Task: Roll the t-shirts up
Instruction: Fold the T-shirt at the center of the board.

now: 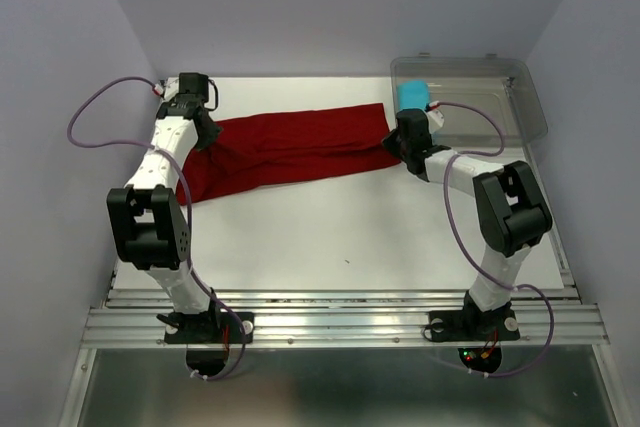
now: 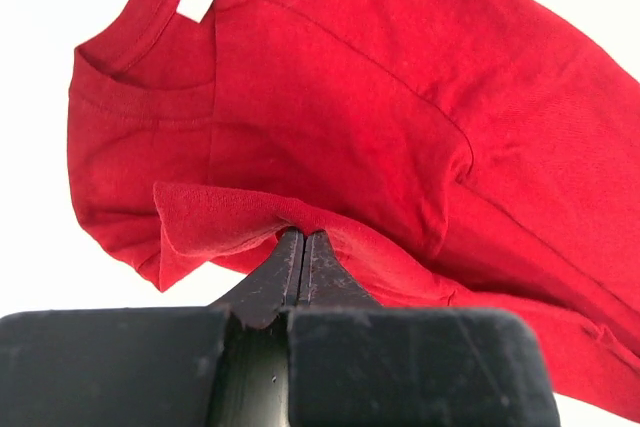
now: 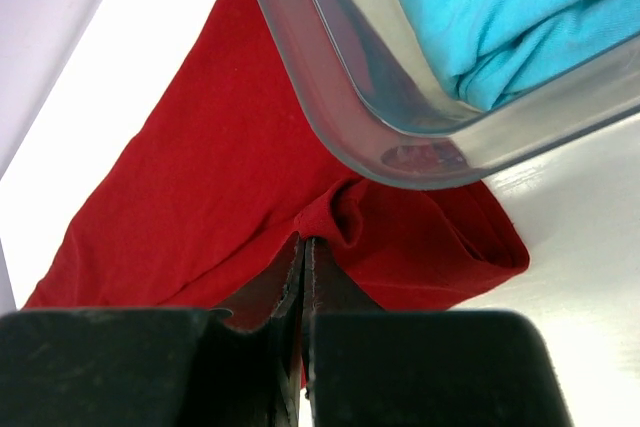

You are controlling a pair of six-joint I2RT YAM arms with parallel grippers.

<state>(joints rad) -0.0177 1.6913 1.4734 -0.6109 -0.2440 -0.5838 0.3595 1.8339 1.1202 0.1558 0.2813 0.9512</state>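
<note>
The white desk (image 1: 380, 237) carries two items directly. A dark red t-shirt (image 1: 290, 152) lies lengthwise across the far half, running from the left side toward the right. A clear plastic bin (image 1: 525, 112) stands in the far right corner, its left wall just beside the shirt's right end.

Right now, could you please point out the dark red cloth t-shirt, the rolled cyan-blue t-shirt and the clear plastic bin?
dark red cloth t-shirt (image 1: 290, 147), top view, mid-body.
rolled cyan-blue t-shirt (image 1: 411, 95), top view, upper side.
clear plastic bin (image 1: 495, 87), top view, bare floor.
</note>
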